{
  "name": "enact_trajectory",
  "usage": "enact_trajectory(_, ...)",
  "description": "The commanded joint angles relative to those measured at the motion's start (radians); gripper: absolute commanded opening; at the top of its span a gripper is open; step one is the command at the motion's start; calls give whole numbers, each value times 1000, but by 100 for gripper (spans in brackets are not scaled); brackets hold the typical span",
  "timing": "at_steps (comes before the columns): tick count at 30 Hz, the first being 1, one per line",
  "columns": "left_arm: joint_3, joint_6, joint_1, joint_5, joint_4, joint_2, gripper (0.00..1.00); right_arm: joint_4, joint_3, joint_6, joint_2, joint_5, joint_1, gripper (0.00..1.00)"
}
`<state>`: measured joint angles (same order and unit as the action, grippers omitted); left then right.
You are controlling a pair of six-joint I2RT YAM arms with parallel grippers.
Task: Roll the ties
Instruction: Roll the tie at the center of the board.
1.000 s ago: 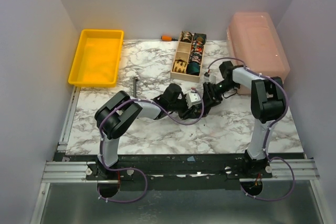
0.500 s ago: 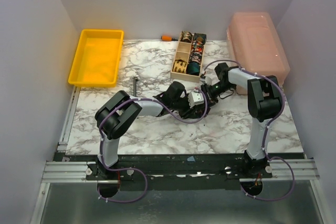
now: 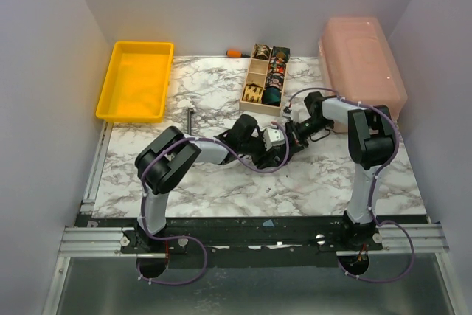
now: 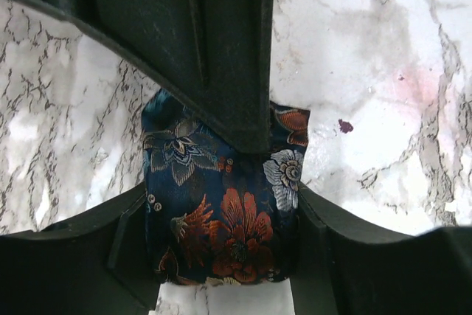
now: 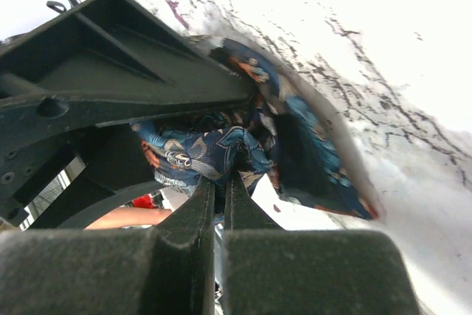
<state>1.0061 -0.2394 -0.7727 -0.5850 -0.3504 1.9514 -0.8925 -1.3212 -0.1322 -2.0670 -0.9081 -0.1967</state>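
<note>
I judge the job well along but not finished: the pale wooden box (image 3: pixel 254 82) toward the far edge of the bench (image 3: pixel 332 182) already holds several small coils (image 3: pixel 274 95) in its compartments, with at least one slot looking bare, and one tie (image 4: pixel 236 241) is in hand near the middle of the bench, just on the near side of the box. It is a stubby, loosely folded bundle rather than a tight coil, so I reckon it needs tightening and finishing. The left fingers (image 4: pixel 221 204) stand partway apart astride the bundle, its sides touching both inner faces; whether they press on it I cannot tell. The right fingers (image 5: pixel 225 182) are pinched together with a fold of the tie caught at their tips, and they lie across the bundle's top in the left wrist view. The cloth looks like a silky woven brocade with a slight sheen, dark blue with orange-red flowers and one pale grey bloom, soft and prone to slipping. The bench is smooth white marble pattern with grey veins; the fingers are matt black, hard and angular
</note>
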Motion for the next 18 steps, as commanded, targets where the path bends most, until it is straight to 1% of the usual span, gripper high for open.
enact_trajectory(1, 27, 58, -4, -75, -71, 68, 56, 117, 41, -95, -111, 318, -7, 0)
enact_trajectory(4, 41, 54, -6, -77, -81, 87, 54, 119, 37, -99, -118, 333, -6, 0)
enact_trajectory(6, 36, 37, -8, -77, -73, 93, 48, 119, 34, -98, -120, 336, -6, 0)
enact_trajectory(9, 30, 10, -8, -39, -6, 92, 26, 104, 19, -96, -113, 327, -6, 0)
enact_trajectory(11, 1, -19, -7, -22, 32, 82, 17, 84, 9, -93, -89, 317, -6, 0)
enact_trajectory(12, -19, -33, -7, -13, 45, 76, 14, 72, 5, -87, -71, 308, -6, 3)
enact_trajectory(14, -54, -60, -5, -5, 64, 67, 11, 40, 1, -69, -37, 272, 1, 14)
enact_trajectory(15, -68, -70, -5, -4, 72, 65, 10, 25, 2, -57, -20, 250, 7, 21)
enact_trajectory(18, -89, -83, -3, -1, 78, 66, 9, 22, 18, -21, 25, 206, 32, 54)
